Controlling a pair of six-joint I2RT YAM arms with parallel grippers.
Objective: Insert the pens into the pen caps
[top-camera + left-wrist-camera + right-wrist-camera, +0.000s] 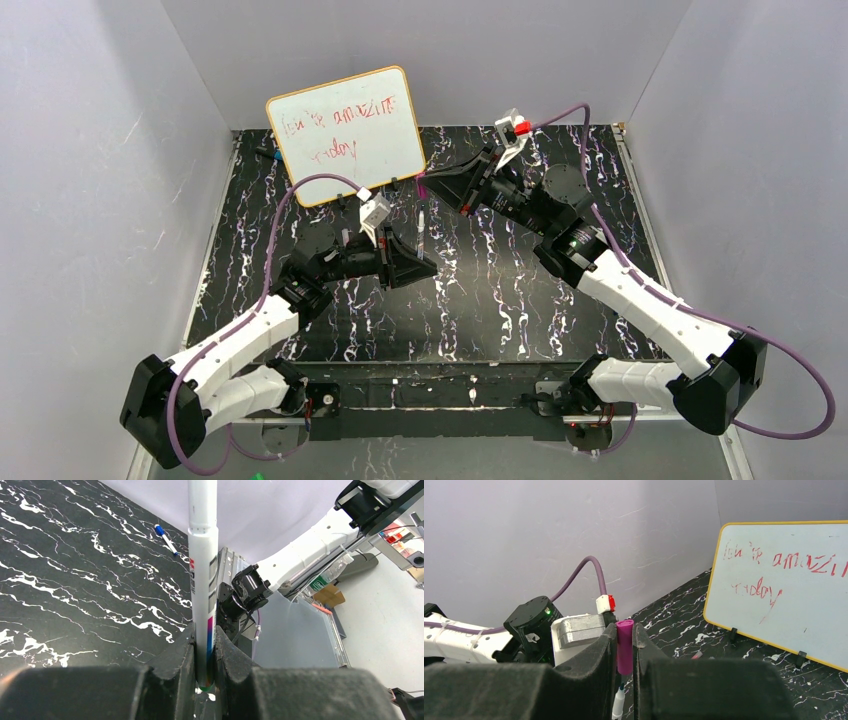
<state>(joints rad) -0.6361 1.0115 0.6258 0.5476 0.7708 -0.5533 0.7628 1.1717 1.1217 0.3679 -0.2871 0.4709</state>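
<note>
My left gripper (425, 264) (204, 652) is shut on a white-bodied pen (423, 228) (203, 575) with a rainbow stripe, held by its rear end. The pen points away from that gripper, toward the right gripper. A magenta pen cap (625, 646) (422, 186) is pinched between the jaws of my right gripper (430, 188) (625, 636), which is shut on it. Seen from the right wrist, the pen's dark tip (622, 685) sits just under the cap, in line with it, a small gap apart. A small pink-red piece (696, 655) lies near the whiteboard's foot; pen or cap, I cannot tell.
A yellow-framed whiteboard (345, 135) (784, 580) with red writing stands at the back of the black marbled table (500, 300). A blue-capped marker (165, 538) lies on the table. Grey walls enclose the table on three sides.
</note>
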